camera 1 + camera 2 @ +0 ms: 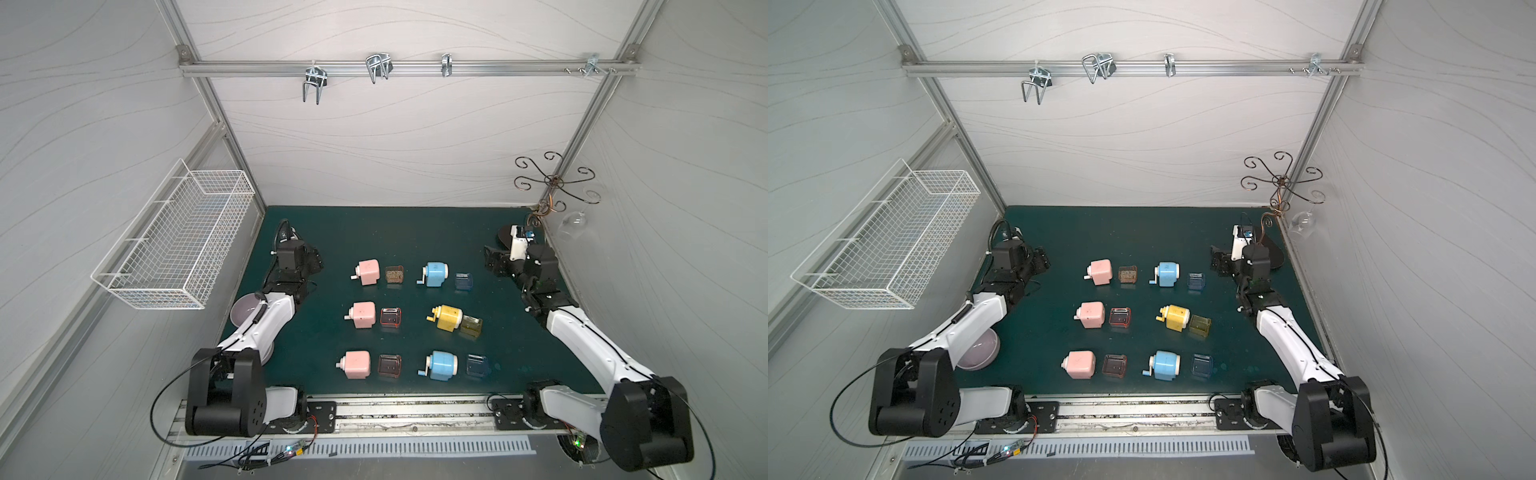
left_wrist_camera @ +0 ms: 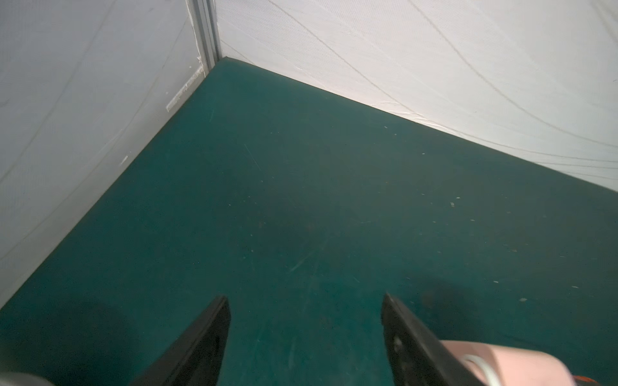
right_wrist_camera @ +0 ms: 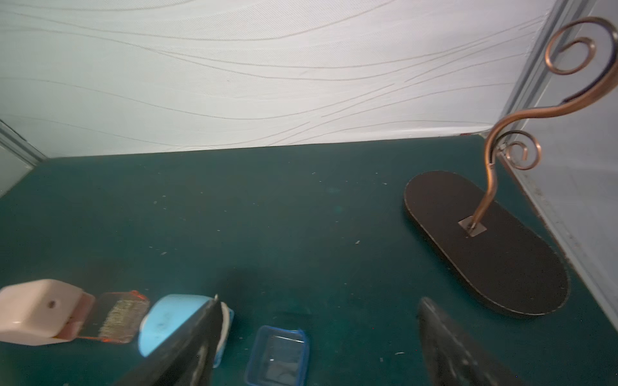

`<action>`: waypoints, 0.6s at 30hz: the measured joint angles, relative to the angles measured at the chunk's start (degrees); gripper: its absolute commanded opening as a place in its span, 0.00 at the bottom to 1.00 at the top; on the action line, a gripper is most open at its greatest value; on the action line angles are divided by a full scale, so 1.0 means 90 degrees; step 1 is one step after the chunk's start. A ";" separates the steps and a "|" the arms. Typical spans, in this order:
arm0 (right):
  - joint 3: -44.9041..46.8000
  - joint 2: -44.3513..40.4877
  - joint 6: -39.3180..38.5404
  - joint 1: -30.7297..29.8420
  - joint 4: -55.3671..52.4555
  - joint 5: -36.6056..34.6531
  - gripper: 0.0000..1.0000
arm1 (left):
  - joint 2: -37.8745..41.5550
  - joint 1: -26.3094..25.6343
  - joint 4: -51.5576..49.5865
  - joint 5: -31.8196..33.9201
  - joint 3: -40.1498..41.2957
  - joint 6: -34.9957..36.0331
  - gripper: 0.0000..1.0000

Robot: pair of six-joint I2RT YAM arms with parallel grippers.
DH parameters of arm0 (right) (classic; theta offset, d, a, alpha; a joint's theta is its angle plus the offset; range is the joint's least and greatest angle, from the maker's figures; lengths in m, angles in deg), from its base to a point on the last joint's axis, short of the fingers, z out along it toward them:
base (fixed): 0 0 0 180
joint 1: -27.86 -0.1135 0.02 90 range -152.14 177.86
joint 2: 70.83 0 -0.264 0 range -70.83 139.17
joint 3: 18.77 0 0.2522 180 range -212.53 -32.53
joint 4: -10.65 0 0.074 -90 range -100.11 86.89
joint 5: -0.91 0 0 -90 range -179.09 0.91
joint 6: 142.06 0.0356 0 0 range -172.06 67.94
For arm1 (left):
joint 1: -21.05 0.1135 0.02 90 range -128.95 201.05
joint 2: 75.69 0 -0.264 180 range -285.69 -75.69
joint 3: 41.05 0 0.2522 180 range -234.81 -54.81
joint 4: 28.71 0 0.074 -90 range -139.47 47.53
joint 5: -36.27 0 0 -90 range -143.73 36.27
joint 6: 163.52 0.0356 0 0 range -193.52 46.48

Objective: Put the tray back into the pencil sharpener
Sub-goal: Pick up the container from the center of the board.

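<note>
Left hand (image 2: 305, 297) and right hand (image 3: 320, 299) hung spread, empty.
Each tray (image 1: 394, 274) lay just right of its sharpener (image 1: 368, 272), ready to slide in.

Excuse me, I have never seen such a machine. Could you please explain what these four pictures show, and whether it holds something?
It is a robot with two arms, each ending in a two-finger gripper. Two pictures look down from above on the whole scene; the other two come from cameras on the wrists. On the green mat are six pencil sharpeners, pink, blue and yellow, each with its small tray out beside it. The left gripper and the right gripper are both open and hold nothing.
</note>
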 measured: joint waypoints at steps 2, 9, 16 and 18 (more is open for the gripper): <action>-0.0680 0.0121 0.0330 -0.0092 -0.0940 0.0022 0.90 | 0.0114 -0.0041 -0.0806 -0.0199 -0.0517 -0.0197 0.72; -0.2331 0.0357 0.1222 -0.0631 -0.3179 0.0236 0.81 | 0.0185 -0.0107 -0.3174 -0.0954 -0.2229 -0.0323 0.66; -0.4065 0.1450 0.1812 -0.1989 -0.4765 0.0112 0.80 | 0.0095 -0.0204 -0.4500 -0.1290 -0.2715 -0.0219 0.55; -0.4527 0.1797 0.1921 -0.2242 -0.5095 0.0175 0.78 | -0.0080 -0.0289 -0.4789 -0.1338 -0.2892 -0.0182 0.56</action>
